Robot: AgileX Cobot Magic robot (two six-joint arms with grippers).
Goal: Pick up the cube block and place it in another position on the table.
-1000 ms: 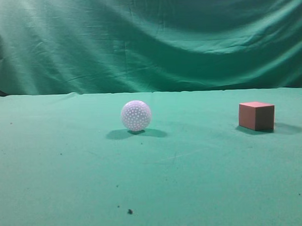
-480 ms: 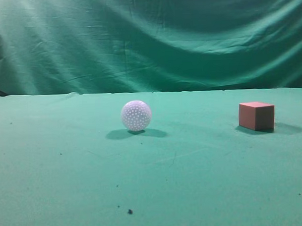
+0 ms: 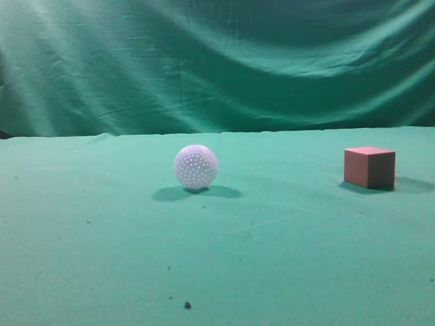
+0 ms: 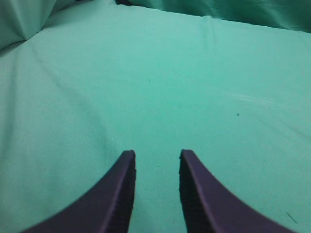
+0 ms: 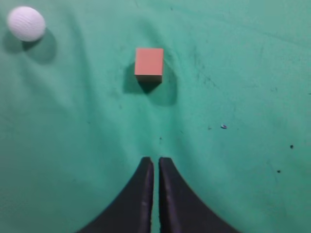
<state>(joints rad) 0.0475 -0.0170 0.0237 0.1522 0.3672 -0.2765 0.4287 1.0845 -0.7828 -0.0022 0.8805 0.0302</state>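
1. My left gripper [image 4: 156,160] hangs over bare table [image 4: 204,82], fingers parted, holding nothing; no block in its view
2. The ball [image 3: 196,166] sits mid-table, the cube block [image 3: 370,167] well to its right, flat on the cloth
3. My right gripper [image 5: 156,165] is nearly closed and empty; the block lies ahead, slightly left, apart
4. It looks rigid, light, matte: I'd pinch two opposite flat faces
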